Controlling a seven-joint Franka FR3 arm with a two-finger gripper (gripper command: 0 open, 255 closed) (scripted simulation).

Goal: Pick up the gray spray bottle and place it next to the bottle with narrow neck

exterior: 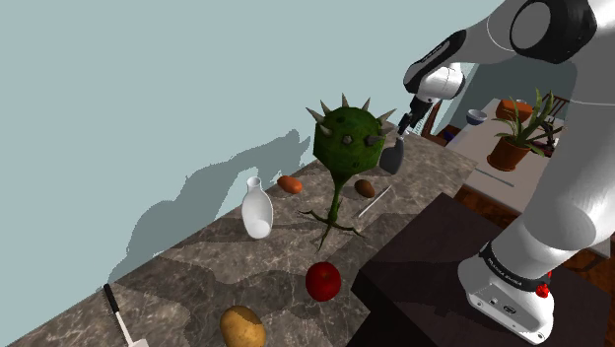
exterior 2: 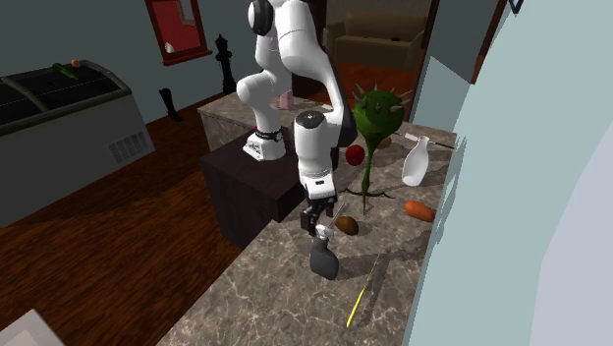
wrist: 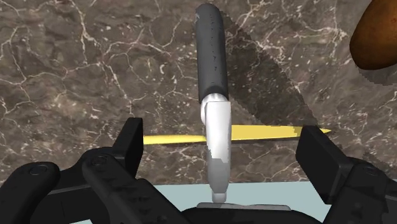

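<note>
The spray bottle (exterior 2: 323, 258) has a dark grey body and a pale head, and it stands upright on the marble counter (exterior 2: 285, 305). My black gripper (exterior 2: 318, 228) hangs right over it, open. In the wrist view the bottle's pale head (wrist: 216, 140) lies between the two fingers (wrist: 130, 146), with a gap on each side and no contact. The shoulder view has the spray bottle (exterior: 392, 158) just under the gripper (exterior: 402, 133). The white narrow-necked bottle (exterior: 256, 210) stands farther along the counter, beyond a spiky green plant (exterior: 345, 143).
A brown oval thing (exterior 2: 346, 224) and a thin yellow stick (exterior 2: 362, 295) lie close to the spray bottle. An orange thing (exterior: 290, 183), a red apple (exterior: 323, 280), a potato (exterior: 241, 326) and a knife (exterior: 118, 311) lie along the counter. The wall (exterior: 148, 99) borders the far edge.
</note>
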